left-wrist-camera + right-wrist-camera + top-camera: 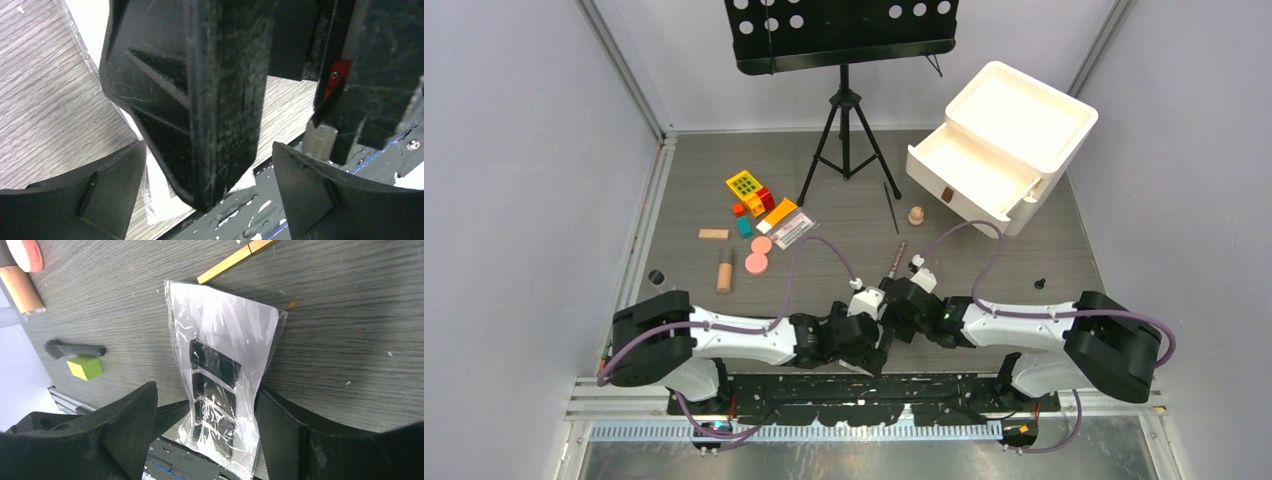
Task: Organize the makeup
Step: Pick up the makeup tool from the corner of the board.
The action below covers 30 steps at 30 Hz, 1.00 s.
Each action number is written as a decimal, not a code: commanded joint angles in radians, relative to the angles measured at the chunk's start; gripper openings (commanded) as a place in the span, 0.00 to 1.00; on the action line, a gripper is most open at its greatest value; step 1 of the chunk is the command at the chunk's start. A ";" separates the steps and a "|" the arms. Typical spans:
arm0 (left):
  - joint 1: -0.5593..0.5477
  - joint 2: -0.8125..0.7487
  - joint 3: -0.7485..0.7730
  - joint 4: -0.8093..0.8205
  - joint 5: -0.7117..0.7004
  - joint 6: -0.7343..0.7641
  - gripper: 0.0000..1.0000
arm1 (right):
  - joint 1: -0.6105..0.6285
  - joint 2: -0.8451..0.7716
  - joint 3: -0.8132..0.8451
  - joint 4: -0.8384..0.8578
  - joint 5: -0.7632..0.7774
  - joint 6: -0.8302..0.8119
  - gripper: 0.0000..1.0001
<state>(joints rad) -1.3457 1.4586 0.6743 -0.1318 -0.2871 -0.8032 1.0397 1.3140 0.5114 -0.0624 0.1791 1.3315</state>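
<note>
The white palette with dark squares (220, 372), sealed in a clear bag, lies at the table's near edge. My right gripper (206, 390) is open and straddles its near end, the right finger against the bag's edge. My left gripper (209, 145) is open too. One black finger of the right gripper (200, 100) stands between the left gripper's jaws, with the white palette (160, 187) beneath. In the top view both grippers, left (876, 335) and right (896, 315), meet at the front centre. A pink compact (756, 263), tan tube (725, 270), black brush (75, 349) and thin pencils (891, 207) lie apart.
A white drawer box (999, 145) with an open drawer stands at the back right. A music stand's tripod (844, 130) stands at the back centre. Toy blocks (749, 190) lie at the left, and a green block (85, 367) lies by the brush. The metal front rail (260, 215) is just below the palette.
</note>
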 commanded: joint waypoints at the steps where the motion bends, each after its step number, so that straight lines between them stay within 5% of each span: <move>1: -0.014 0.093 -0.037 -0.059 0.109 -0.035 1.00 | 0.000 -0.032 -0.066 -0.008 0.038 0.038 0.75; 6: -0.017 0.109 -0.027 -0.068 0.105 -0.030 1.00 | -0.002 -0.098 -0.092 -0.015 0.077 0.021 0.69; 21: -0.018 0.119 -0.004 -0.088 0.091 -0.005 1.00 | -0.001 -0.128 -0.050 -0.047 0.096 -0.071 0.11; 25: -0.019 0.098 0.010 -0.108 0.058 0.009 1.00 | -0.002 -0.143 -0.011 -0.114 0.121 -0.111 0.01; 30: -0.019 0.024 0.099 -0.213 -0.019 0.057 1.00 | -0.002 -0.186 0.038 -0.214 0.191 -0.169 0.00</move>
<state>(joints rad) -1.3598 1.5101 0.7372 -0.1608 -0.2951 -0.7723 1.0386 1.1820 0.4820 -0.2081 0.2710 1.2232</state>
